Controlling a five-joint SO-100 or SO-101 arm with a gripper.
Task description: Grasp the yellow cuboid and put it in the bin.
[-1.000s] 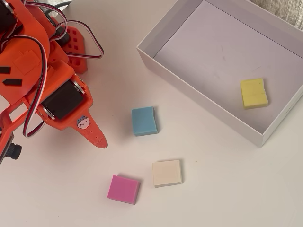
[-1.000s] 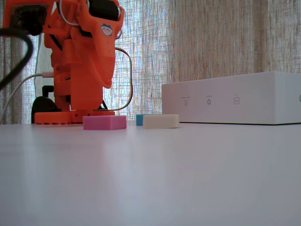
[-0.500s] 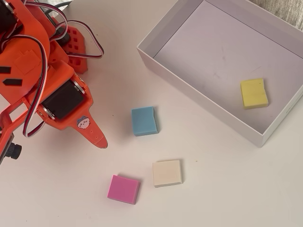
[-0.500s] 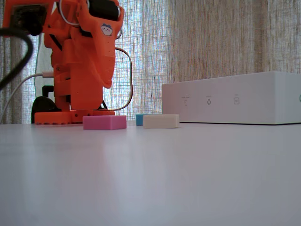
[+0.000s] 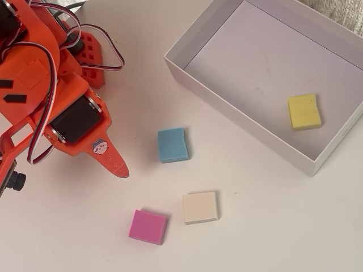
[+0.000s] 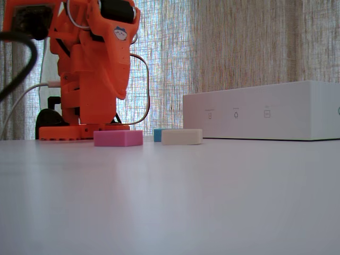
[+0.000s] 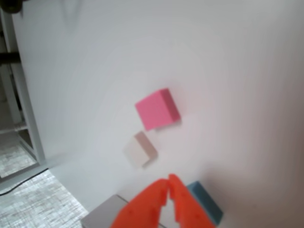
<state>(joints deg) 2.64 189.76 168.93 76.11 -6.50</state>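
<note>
Yellow cuboid [image 5: 304, 111] alone in bin [image 5: 238, 116]

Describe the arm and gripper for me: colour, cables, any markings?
The arm is bright orange plastic with black motors set into it. Red, white and black wires loop around its upper part. A small cartoon-face sticker sits near the gripper, whose two fingers are orange and taper to pointed tips. The base is orange too.

In the overhead view, the cuboid [image 5: 304, 111] lies inside the bin [image 5: 238, 113]; three other blocks [image 5: 173, 145] lie left of the bin.
</note>
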